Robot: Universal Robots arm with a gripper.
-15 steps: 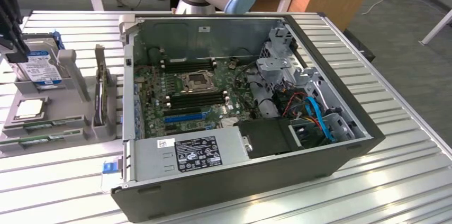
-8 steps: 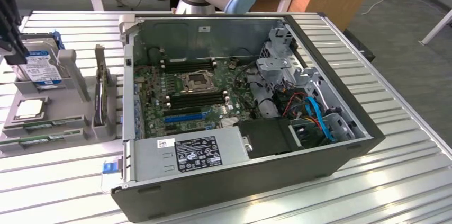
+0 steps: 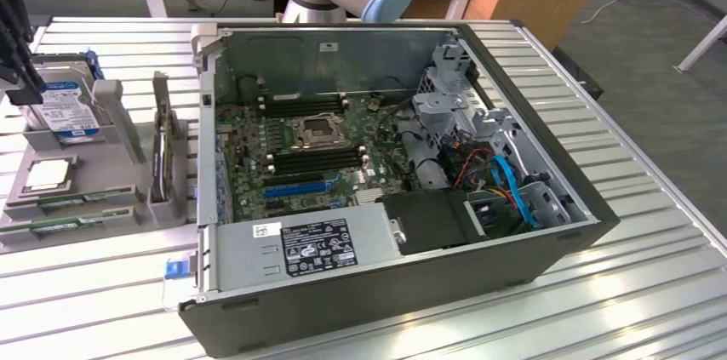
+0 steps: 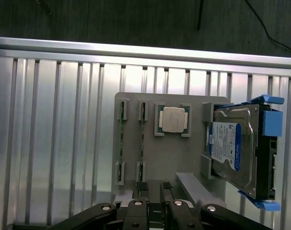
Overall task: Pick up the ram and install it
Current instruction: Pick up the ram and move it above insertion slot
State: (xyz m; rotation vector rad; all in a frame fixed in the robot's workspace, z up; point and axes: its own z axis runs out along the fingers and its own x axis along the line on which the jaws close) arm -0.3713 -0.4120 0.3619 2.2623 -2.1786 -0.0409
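Claw (image 4: 153,189) poised above one edge of grey parts holder (image 4: 157,160). Fingers (image 4: 141,191) set narrow with a gap between them, nothing gripped.

Holder on slatted aluminium surface (image 3: 636,292), close to the surface edge at the exterior view's left.

Ram: two green sticks seated on edge in parallel holder slots.
- Outer ram stick (image 4: 121,143) along the holder's own edge, with bare slats beyond it.
- Inner ram stick (image 4: 141,141) just beside it but apart, lying between it and the processor chip (image 4: 173,119).
- Neither stick touched by the claw.

Hard drive (image 4: 231,148) propped tilted at the holder's opposite edge, in blue rails.

Open computer case (image 3: 455,292) lying on its side at mid-surface, just beside the holder.
- Motherboard (image 3: 244,147) exposed, with black memory slots (image 3: 301,105) flanking the processor socket (image 3: 312,132).
- Power supply (image 3: 318,241) along the near wall.
- Drive cage (image 3: 455,113) and cables (image 3: 512,185) crowding the wall at the exterior view's right.
- Unobstructed room above the slots.
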